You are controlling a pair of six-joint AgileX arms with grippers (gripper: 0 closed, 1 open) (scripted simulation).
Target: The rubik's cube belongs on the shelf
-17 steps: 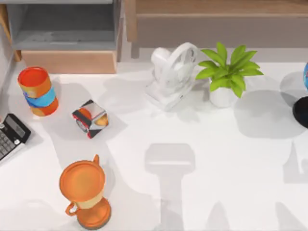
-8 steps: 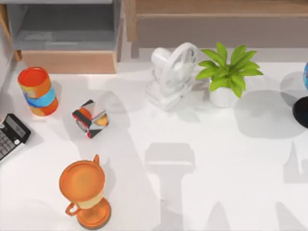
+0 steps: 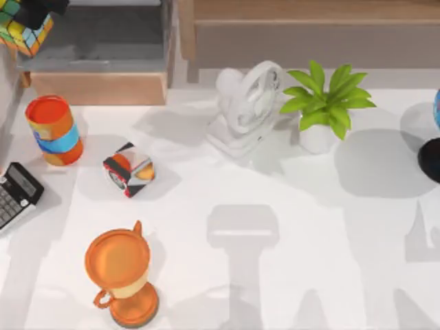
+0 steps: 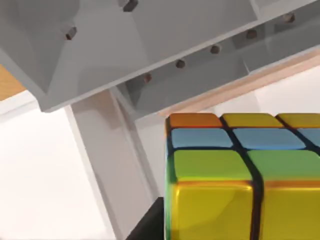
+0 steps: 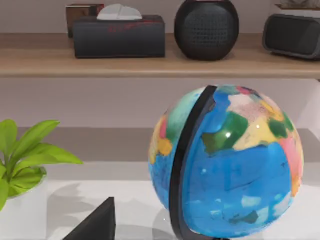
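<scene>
Rubik's cube (image 3: 25, 29) now over grey compartment (image 3: 96, 41)

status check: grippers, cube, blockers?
Left gripper far-left, carrying rubik's cube above grey box. Shelf far right of it. Fan, plant below shelf front.

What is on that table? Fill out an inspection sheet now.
Surface: white table, shadowed.
Job's things: tile-faced rubik's cube held at upper left, by the grey-lined box; long wooden shelf lacks it.
Clutter: white fan, green potted plant, glossy black-white-orange cube, orange trophy cup, striped orange can, black calculator, blue globe.
Grippers: left tool shut on the rubik's cube; right tool beside the globe.
Cables: nothing seen.
Surroundings: black tissue box, round black speaker on shelf.
</scene>
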